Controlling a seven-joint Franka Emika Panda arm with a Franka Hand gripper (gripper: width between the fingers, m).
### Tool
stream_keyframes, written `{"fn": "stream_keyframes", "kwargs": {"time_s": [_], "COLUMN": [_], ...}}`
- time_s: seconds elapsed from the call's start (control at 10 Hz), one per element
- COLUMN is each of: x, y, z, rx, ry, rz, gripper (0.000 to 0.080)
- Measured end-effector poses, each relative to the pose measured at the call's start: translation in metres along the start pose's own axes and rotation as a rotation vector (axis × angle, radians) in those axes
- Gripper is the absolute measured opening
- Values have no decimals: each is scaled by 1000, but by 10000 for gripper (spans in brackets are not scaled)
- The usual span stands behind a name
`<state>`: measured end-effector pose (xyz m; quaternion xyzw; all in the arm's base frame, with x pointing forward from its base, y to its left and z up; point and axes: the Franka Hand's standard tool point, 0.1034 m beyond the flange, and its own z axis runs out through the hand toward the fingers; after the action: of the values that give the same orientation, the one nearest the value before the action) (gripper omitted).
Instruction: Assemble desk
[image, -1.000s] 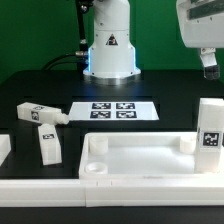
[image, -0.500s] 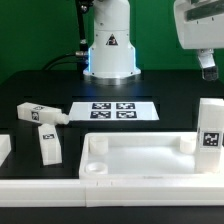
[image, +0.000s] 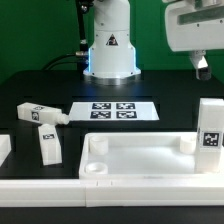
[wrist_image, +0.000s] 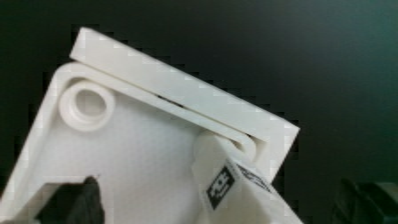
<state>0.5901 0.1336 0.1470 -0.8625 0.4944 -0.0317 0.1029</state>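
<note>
Black table (image: 25, 88) before green backdrop (image: 40, 20), white tabletop (image: 140, 158) on it, claw (image: 203, 66) high above, prongs apart.

I'm looking at a robotics lab, def not a home: robot arm's base (image: 110, 50) glowing blue w/ a warning sticker, sitting on a black table (image: 30, 85), green backdrop (image: 35, 25) hanging behind, marker board (image: 112, 110) and tagged legs (image: 38, 114) lying in front.

Leg (image: 4, 150) cut off at exterior view's left
</note>
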Motion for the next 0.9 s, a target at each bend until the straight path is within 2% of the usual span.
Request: {"fn": "stream_keyframes", "kwargs": {"time_s": [0.2, 0.3, 0.4, 0.5, 0.6, 0.7, 0.9], "x": [-1, -6, -18, -26, -34, -36, -32], "y": [1, 5, 13, 17, 22, 28, 27], "z": [2, 6, 11, 9, 11, 15, 13], "rx": [-3, -4, -10, -12, 3, -1, -6], "ry": [-1, 9, 11, 7, 26, 30, 31], "rz": [-180, -323, -509, -671, -759, -835, -950], "gripper": [649, 649, 649, 649, 649, 649, 649]}}
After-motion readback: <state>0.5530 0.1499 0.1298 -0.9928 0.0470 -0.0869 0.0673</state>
